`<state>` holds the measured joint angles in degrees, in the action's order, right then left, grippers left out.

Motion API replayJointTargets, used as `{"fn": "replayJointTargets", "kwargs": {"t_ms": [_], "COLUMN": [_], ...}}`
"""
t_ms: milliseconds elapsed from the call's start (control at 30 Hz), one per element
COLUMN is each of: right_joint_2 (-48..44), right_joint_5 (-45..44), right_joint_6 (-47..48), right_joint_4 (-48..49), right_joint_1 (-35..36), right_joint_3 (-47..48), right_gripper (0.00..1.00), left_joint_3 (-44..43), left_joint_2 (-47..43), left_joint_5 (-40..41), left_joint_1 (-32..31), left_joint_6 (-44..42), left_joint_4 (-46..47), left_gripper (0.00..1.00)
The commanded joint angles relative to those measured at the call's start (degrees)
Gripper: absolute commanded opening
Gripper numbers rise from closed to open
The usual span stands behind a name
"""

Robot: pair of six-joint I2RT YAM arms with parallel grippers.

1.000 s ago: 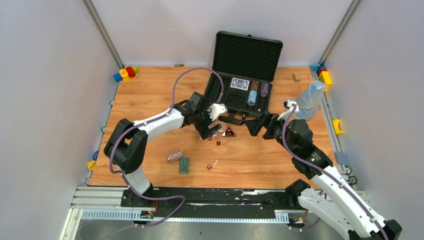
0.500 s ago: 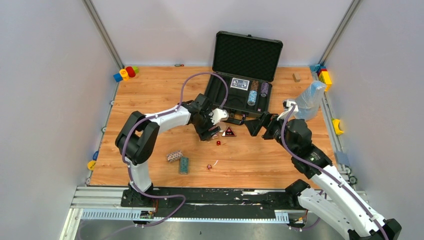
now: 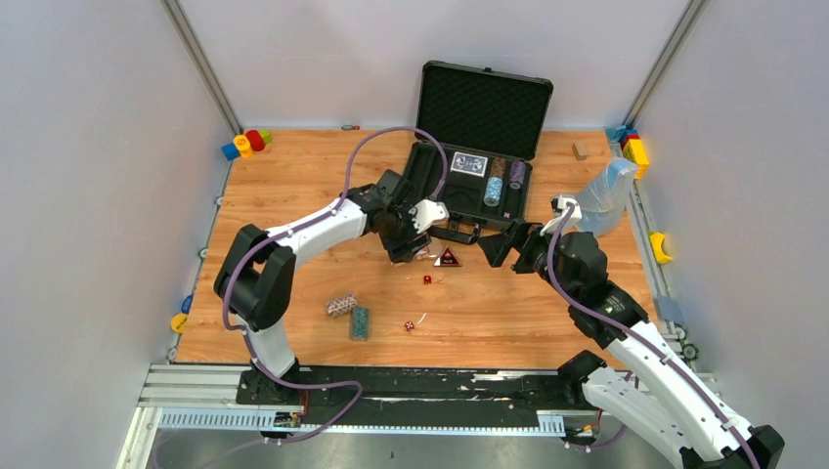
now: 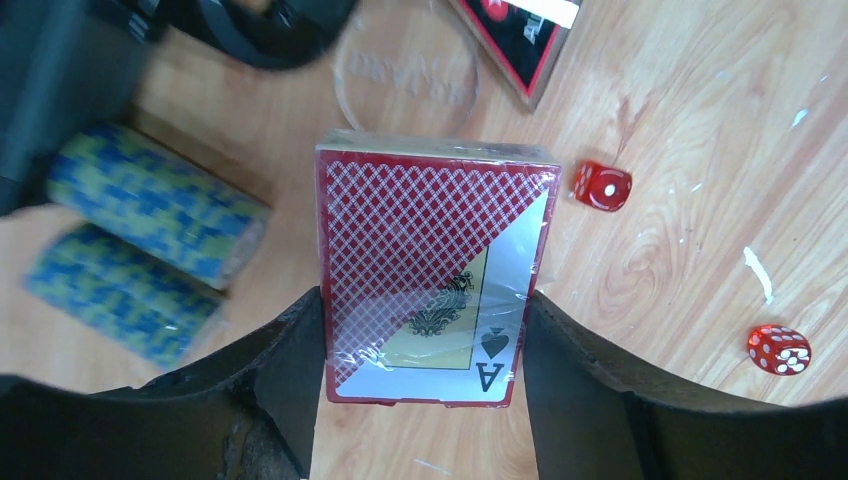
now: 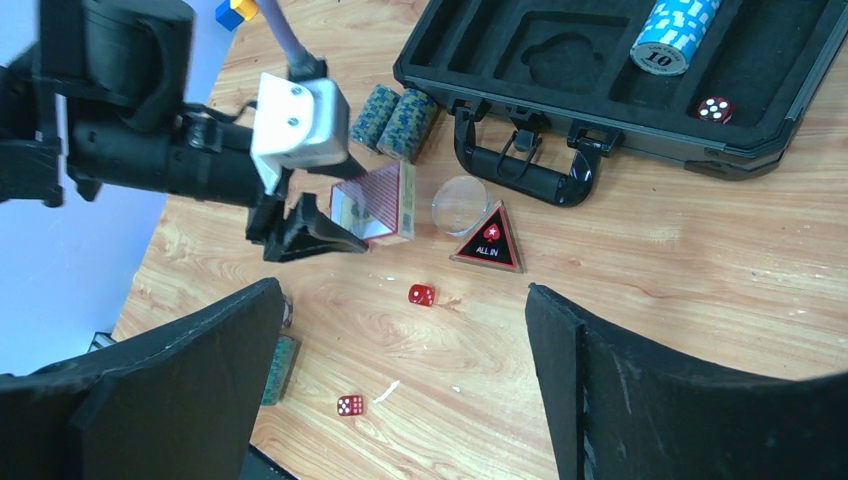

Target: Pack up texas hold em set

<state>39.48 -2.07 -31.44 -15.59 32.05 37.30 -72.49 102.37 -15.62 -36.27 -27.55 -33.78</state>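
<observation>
The black case lies open at the back, with a blue deck and chip rolls in its foam. My left gripper is shut on a red card deck, one finger against each long side; the deck is held just above the table. Two blue-yellow chip rolls lie to its left. A clear disc and the triangular button lie beyond it, and two red dice to the right. My right gripper hangs open above the table, holding nothing.
Two more chip rolls lie near the front left. Toy blocks sit in the back corners. A clear plastic bag stands right of the case, whose handle points toward me.
The left arm has shifted slightly toward the case and its jaws have narrowed from wide open onto the deck's sides. The right arm has stayed put.
</observation>
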Motion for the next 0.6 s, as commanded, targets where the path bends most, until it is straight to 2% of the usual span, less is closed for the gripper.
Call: {"fn": "replayJointTargets", "kwargs": {"t_ms": [0,367,467,567], "right_joint_2": [-1.34,-4.15,-4.90,-5.52], "right_joint_5": [-1.31,-3.92,-5.04,-6.21], "right_joint_6": [0.64,0.81,0.90,1.22], "right_joint_4": [0.86,0.17,0.03,-0.03], "right_joint_1": [0.03,0.03,0.03,0.03], "right_joint_3": [0.33,-0.27,-0.51,-0.72], "right_gripper": [0.92,0.91,0.91,0.91], "left_joint_3": [-5.47,-12.61,-17.17,-26.69], "left_joint_2": [-5.01,-2.75,0.70,7.23], "left_joint_5": [-3.36,-0.20,0.31,0.41], "left_joint_1": [-0.54,-1.47,-1.53,-1.47], "left_joint_6": [-5.17,-23.91,-29.22,-32.84], "left_joint_4": [0.69,8.29,6.12,0.34], "left_gripper": [0.29,0.23,0.22,0.21]}}
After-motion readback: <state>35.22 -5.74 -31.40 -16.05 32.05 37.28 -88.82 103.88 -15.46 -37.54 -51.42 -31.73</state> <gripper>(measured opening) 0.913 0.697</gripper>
